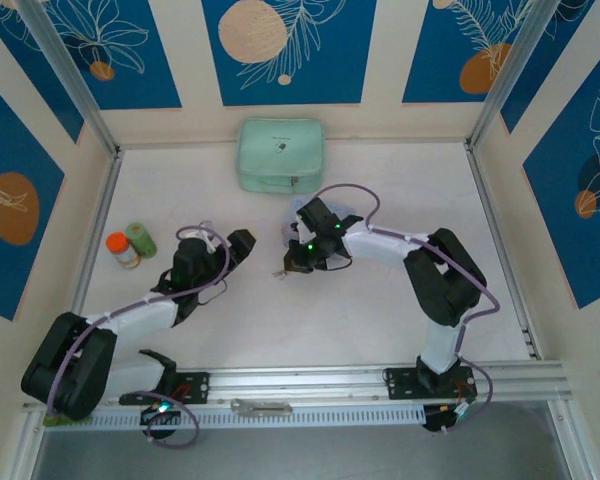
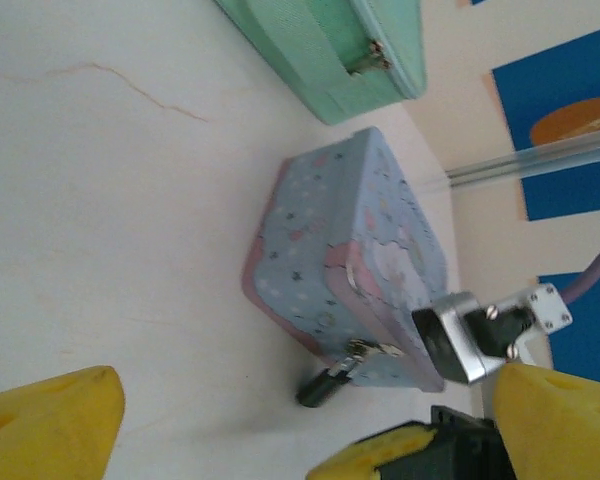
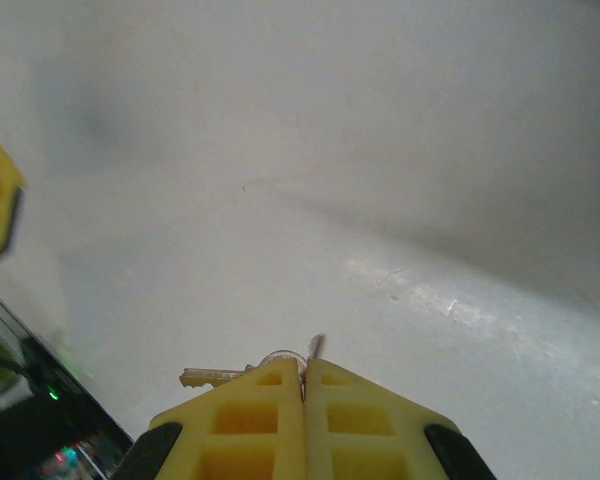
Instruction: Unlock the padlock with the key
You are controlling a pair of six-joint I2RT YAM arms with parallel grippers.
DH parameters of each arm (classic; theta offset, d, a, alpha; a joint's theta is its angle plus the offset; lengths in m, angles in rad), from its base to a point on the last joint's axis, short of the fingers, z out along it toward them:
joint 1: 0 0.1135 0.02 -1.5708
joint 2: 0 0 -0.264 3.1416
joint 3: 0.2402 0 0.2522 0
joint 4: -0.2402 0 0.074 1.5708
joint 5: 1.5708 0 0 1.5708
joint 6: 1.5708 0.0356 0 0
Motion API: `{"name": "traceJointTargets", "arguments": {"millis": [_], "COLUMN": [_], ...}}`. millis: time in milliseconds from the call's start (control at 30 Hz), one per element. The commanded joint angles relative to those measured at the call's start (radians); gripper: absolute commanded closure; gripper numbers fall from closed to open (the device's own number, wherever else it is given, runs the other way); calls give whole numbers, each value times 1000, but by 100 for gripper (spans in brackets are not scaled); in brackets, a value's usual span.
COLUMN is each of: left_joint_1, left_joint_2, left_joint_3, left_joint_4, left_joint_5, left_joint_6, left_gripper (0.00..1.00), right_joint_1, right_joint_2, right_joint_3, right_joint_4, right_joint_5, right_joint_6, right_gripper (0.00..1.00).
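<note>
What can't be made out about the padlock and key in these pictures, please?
Left wrist view: padlock blurred, its shackle lost against the tin's clasp.
Right wrist view: key ring mostly hidden by the shut right claw.
Top view: key too small to tell.

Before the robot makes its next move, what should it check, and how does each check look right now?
1. Grip on the key: ok, right jaws shut on it.
2. View of the padlock: ok, it sits at the blue tin's latch.
3. Hold on the padlock: not ok, left jaws are open and hold nothing.
4. Is the key in the padlock: not ok, it is above bare table.
5. Does the keyhole face the key: cannot tell.
</note>
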Motion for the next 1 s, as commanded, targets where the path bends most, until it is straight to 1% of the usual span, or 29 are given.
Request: {"name": "traceJointTargets", "arguments": {"millis": [0, 133, 333, 400, 467, 700, 800, 867, 967], "left_joint_1": [-49, -95, -115, -123, -135, -160, -163, -163, -164], "left_joint_2": [34, 105, 211, 234, 245, 243, 240, 237, 234], "left_joint_3": [-27, -18, -8, -2, 10, 12, 17, 22, 25], "left_joint_4": [169, 293, 462, 496, 504, 452, 449, 444, 441], "left_joint_5": [-20, -19, 6, 15, 25, -1, -2, 0, -2], "left_joint_6": [-32, -82, -164, -180, -185, -194, -194, -191, -184], "left_gripper": [11, 22, 26, 29, 31, 32, 37, 45, 54], "right_joint_1": [12, 36, 83, 97, 104, 107, 108, 110, 114], "right_joint_2": [-73, -126, -181, -192, -201, -238, -232, -227, -228], "right_joint_3": [-36, -111, -171, -180, -190, -256, -258, -257, -260], "right_joint_4": [85, 225, 345, 374, 399, 509, 516, 520, 526], "right_joint_5": [79, 164, 312, 342, 367, 405, 404, 405, 410], "right_joint_6": [125, 126, 20, -13, -30, -30, -28, -26, -27], "right_gripper": [100, 100, 100, 100, 100, 100, 100, 100, 100]}}
